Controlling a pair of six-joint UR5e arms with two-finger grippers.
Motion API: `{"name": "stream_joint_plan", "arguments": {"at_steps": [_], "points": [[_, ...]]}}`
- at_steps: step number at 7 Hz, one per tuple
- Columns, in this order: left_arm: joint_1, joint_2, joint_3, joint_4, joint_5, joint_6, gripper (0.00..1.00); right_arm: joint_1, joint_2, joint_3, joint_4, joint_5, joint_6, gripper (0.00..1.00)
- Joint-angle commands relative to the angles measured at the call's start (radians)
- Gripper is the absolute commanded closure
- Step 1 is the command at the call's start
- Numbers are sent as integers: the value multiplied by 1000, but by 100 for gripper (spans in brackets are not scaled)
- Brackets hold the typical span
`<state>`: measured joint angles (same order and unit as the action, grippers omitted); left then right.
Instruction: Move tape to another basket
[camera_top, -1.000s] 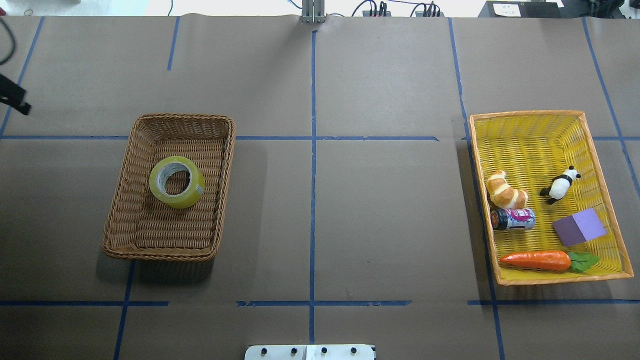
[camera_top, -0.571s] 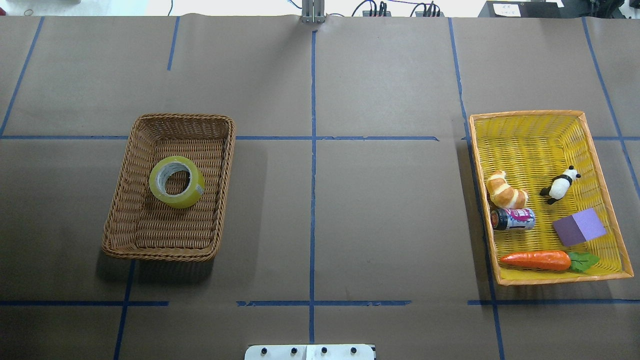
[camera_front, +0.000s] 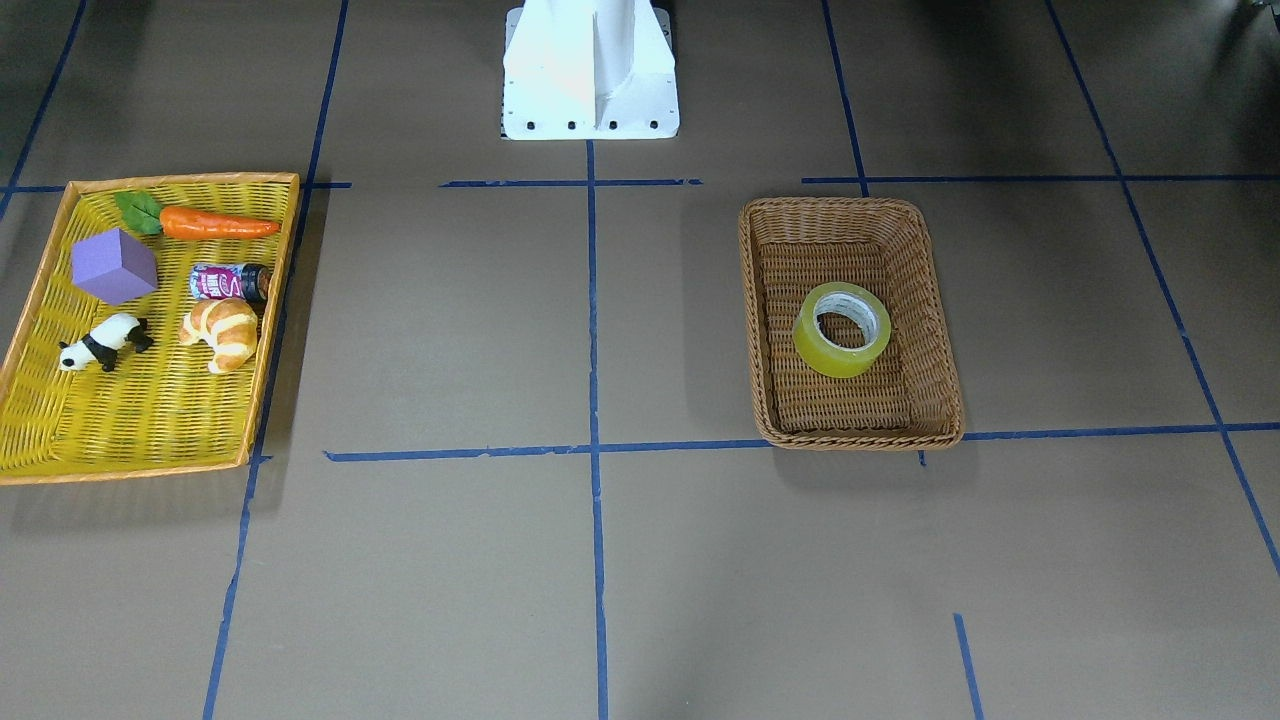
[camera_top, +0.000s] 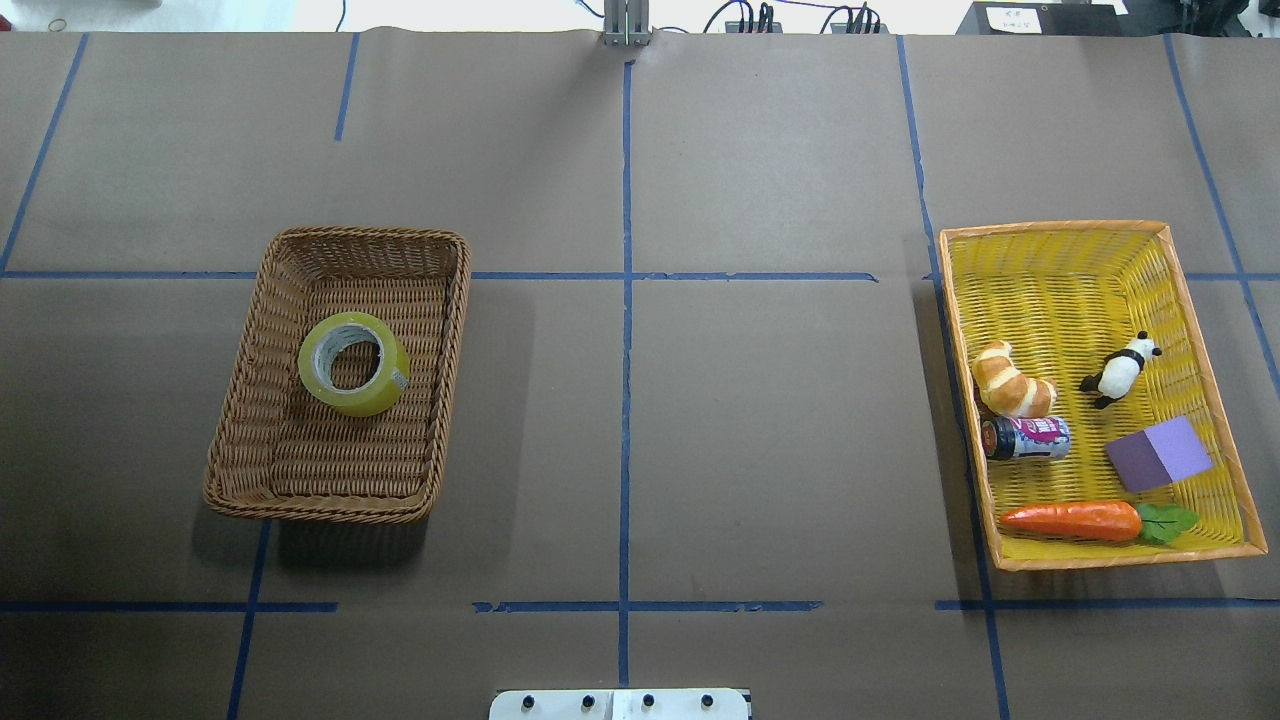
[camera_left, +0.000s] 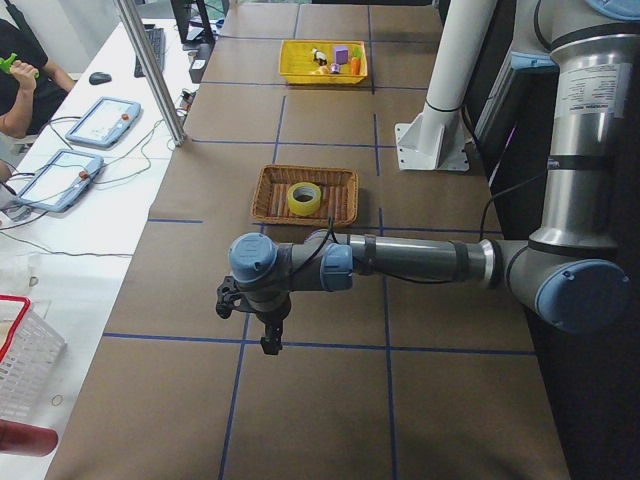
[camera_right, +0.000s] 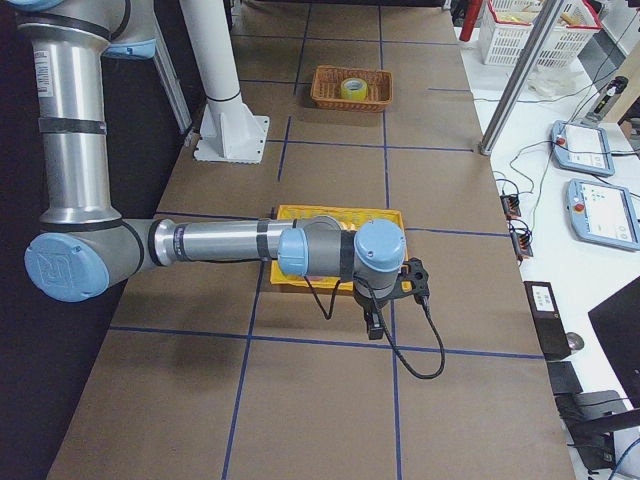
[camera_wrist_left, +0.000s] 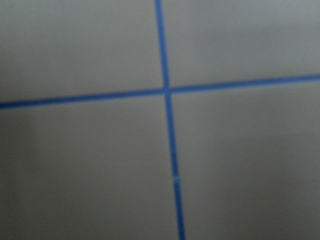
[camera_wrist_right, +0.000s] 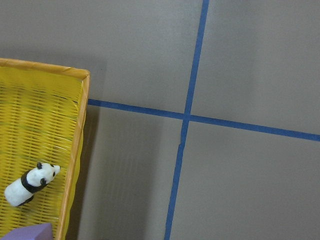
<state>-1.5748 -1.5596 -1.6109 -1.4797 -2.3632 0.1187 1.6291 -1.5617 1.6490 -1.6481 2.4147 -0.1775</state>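
Observation:
The tape (camera_top: 353, 364), a yellow-green roll with a grey-white core, lies in the brown wicker basket (camera_top: 330, 236) at the table's left. It also shows in the front-facing view (camera_front: 842, 329), inside the basket (camera_front: 850, 206). My left gripper (camera_left: 268, 343) shows only in the exterior left view, beyond the table's left end and well away from the basket (camera_left: 270, 200); I cannot tell whether it is open or shut. My right gripper (camera_right: 373, 327) shows only in the exterior right view, just off the yellow tray; I cannot tell its state either.
A yellow tray with an orange rim (camera_top: 1050, 227) at the right holds a croissant (camera_top: 1012, 381), a panda (camera_top: 1120, 372), a can (camera_top: 1028, 438), a purple cube (camera_top: 1158, 454) and a carrot (camera_top: 1075, 520). The white robot base (camera_front: 590, 70) stands at the near edge.
A dark part of my left arm at the overhead view's left edge one second ago has moved out of that view. The tape and baskets have not moved.

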Motion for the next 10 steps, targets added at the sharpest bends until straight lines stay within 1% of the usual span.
{"name": "stream_joint_plan", "arguments": {"at_steps": [1, 4, 7, 10], "points": [[-30, 10, 0, 2, -2, 9, 0, 0, 5, -44, -1, 0, 3, 0], [-36, 13, 0, 2, -2, 9, 0, 0, 3, -48, 1, -2, 3, 0], [-36, 13, 3, 1, 1, 9, 0, 0, 3, -44, 2, -6, 67, 0], [-36, 13, 2, -1, 1, 9, 0, 0, -1, -48, 1, -5, 70, 0]]}}
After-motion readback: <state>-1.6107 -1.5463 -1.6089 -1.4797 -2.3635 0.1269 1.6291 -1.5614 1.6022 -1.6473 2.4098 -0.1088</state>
